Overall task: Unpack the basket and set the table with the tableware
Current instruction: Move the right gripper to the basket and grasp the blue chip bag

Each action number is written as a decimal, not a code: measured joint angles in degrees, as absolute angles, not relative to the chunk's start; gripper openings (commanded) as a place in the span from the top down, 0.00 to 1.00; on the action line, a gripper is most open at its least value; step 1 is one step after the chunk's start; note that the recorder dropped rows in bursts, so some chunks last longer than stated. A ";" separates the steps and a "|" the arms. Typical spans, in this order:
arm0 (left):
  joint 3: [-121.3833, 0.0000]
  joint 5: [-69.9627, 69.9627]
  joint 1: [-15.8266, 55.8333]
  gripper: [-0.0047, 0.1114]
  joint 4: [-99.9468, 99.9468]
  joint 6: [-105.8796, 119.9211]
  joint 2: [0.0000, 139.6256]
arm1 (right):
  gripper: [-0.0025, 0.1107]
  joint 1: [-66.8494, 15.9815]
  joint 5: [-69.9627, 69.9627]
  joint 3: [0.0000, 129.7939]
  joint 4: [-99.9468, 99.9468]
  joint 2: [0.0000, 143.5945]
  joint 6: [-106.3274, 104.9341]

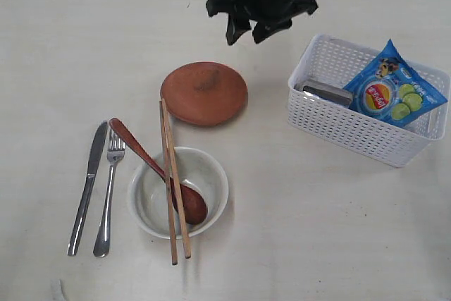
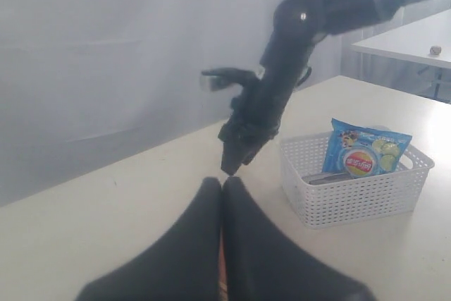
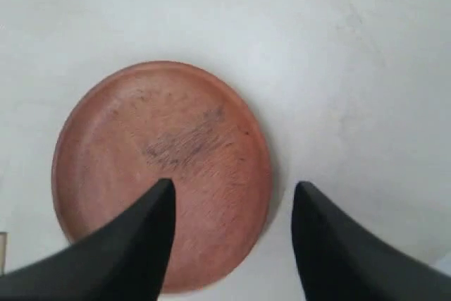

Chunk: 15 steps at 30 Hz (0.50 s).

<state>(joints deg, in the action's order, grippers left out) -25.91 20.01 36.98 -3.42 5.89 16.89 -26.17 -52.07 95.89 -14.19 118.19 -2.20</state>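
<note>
The brown round plate (image 1: 204, 93) lies flat on the table (image 1: 317, 230), and my right gripper (image 1: 248, 34) hangs open just above its far right edge. In the right wrist view the plate (image 3: 162, 167) sits under the spread fingers of the right gripper (image 3: 232, 188), which hold nothing. The white basket (image 1: 352, 128) at the right holds a flat silver object. A white bowl (image 1: 148, 199) holds the wooden spoon (image 1: 141, 153) and two chopsticks (image 1: 169, 146). A knife (image 1: 88, 188) and fork (image 1: 109, 188) lie to its left. My left gripper (image 2: 223, 182) is shut and empty.
A blue snack bag (image 1: 394, 89) leans in the basket's right half. The left wrist view shows the right arm (image 2: 282, 82) hanging beside the basket (image 2: 352, 188) with the bag (image 2: 363, 149) in it. Bare tabletop lies in front of the basket.
</note>
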 measured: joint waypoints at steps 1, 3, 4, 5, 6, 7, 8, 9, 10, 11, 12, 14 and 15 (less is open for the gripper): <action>-25.91 20.01 36.98 0.96 -3.42 5.89 16.89 | 0.55 -25.70 -54.47 97.21 -13.73 117.17 -2.20; -25.91 20.01 36.98 0.96 -3.42 5.89 16.89 | 0.55 -24.54 -58.76 99.56 -12.73 115.22 -1.87; -25.91 20.01 36.98 0.96 -3.42 5.89 16.89 | 0.55 -23.66 -61.09 100.37 -12.22 114.07 -1.74; -25.91 20.01 36.98 0.96 -3.42 5.89 16.89 | 0.55 -22.83 -62.93 100.81 -11.74 113.09 -1.48; -25.91 20.01 36.98 0.96 -3.42 5.89 16.89 | 0.55 -21.65 -65.30 101.09 -11.34 111.88 -1.22; -25.91 20.01 36.98 0.96 -3.42 5.89 16.89 | 0.55 -20.36 -67.00 101.21 -11.08 110.68 -1.23; -25.91 20.01 36.98 0.96 -3.42 5.89 16.89 | 0.55 -18.96 -67.86 101.21 -10.94 109.53 -1.23; -25.91 20.01 36.98 0.96 -3.42 5.89 16.89 | 0.55 -17.52 -68.34 101.21 -10.82 108.34 -1.10; -25.91 20.01 36.98 0.96 -3.42 5.89 16.89 | 0.55 -16.04 -68.60 100.50 -10.59 106.99 -1.10; -25.91 20.01 36.98 0.96 -3.42 5.89 16.89 | 0.55 -14.87 -68.72 99.37 -10.59 105.76 -1.10; -25.91 20.01 36.98 0.96 -3.42 5.89 16.89 | 0.55 -13.50 -68.88 97.92 -10.27 104.15 -1.10; -25.91 20.01 36.98 0.96 -3.42 5.89 16.89 | 0.55 -11.31 -69.05 94.85 -8.32 101.24 -1.25; -25.91 20.01 36.98 0.96 -3.42 5.89 16.89 | 0.55 -10.34 -69.19 92.96 -6.37 99.72 -1.56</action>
<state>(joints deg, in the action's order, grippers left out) -25.91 20.01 36.98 -3.42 5.89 16.89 -10.34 -69.19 92.96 -6.37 99.72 -1.56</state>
